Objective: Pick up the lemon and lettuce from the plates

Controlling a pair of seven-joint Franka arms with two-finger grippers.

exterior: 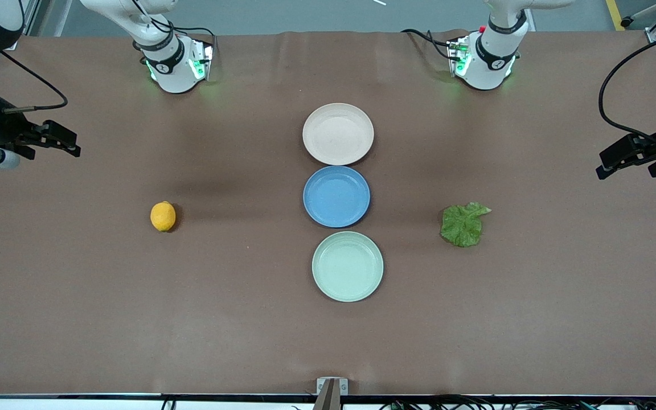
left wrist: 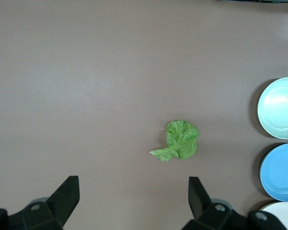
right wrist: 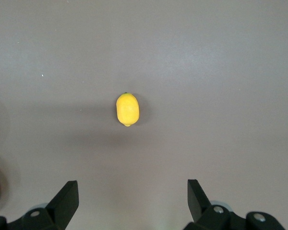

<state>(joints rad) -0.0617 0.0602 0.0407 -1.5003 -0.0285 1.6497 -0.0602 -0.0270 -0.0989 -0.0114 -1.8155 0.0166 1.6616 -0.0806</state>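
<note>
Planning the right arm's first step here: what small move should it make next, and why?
Probably draw the right gripper a little further back toward its own end, away from the lemon. Its fingers are open and empty, up at the right arm's end of the table, and the lemon lies alone on the tablecloth, on no plate.

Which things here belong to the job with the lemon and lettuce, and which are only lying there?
Belong to the job:
- small oval yellow-orange lemon, on the table cloth
- flat crinkled green lettuce leaf, on the table cloth
- round beige-pink plate, bare
- round pale mint green plate, bare

Only lying there:
- round blue plate, between those two
- brown table cloth
</note>
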